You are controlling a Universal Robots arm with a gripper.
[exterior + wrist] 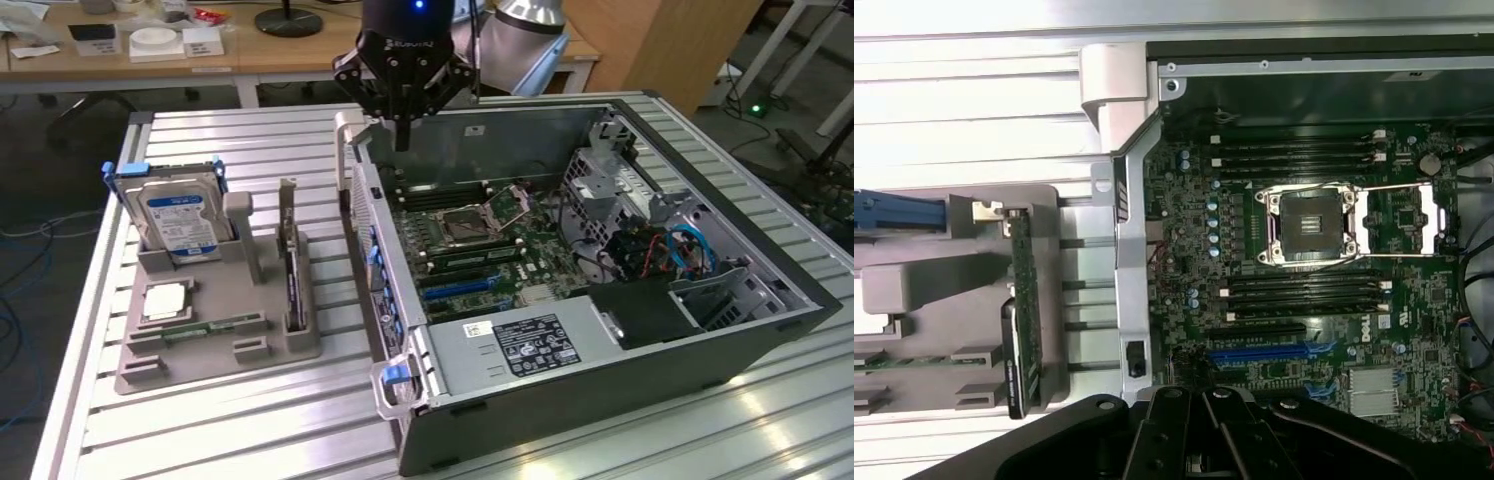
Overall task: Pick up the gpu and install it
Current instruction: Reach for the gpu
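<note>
The gpu is a thin dark card standing on edge in a slot of the grey holder, at the exterior view's left of the open computer case. The wrist view shows the gpu edge-on, with a silvery bracket at one end. My gripper hangs above the case's rear corner near its side wall, apart from the card, fingers shut with nothing between them. In the wrist view my gripper points down at the motherboard's edge, near the blue slot.
A hard drive with a blue-white label stands in the same holder, with a processor chip and a memory stick lying lower in it. The open case holds a power supply, cables and a drive cage.
</note>
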